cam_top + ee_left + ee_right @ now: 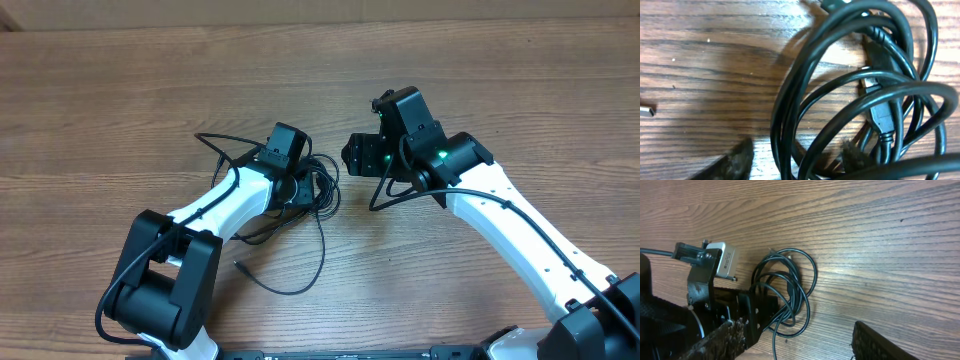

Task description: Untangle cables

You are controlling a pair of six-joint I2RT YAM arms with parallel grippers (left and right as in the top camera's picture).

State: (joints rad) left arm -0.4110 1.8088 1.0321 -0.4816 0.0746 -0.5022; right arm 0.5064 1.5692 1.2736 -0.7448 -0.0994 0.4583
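Thin black cables (318, 188) sit bunched in a tangled coil at mid-frame in the overhead view, on the brown wood-grain tabletop (120, 80). One loose strand trails toward lower left and ends in a small plug (238, 265). Directly over the coil, the left gripper (797, 147) has its jaws approx. halfway apart. Loops run btwn its fingers (735, 162) but aren't pinched, and bare wood shows beside one pad. A silver-tipped connector (871, 84) lies inside the loops. Just right of the bundle, the right gripper (799, 325) has its jaws spread wide w/ nothing gripped.
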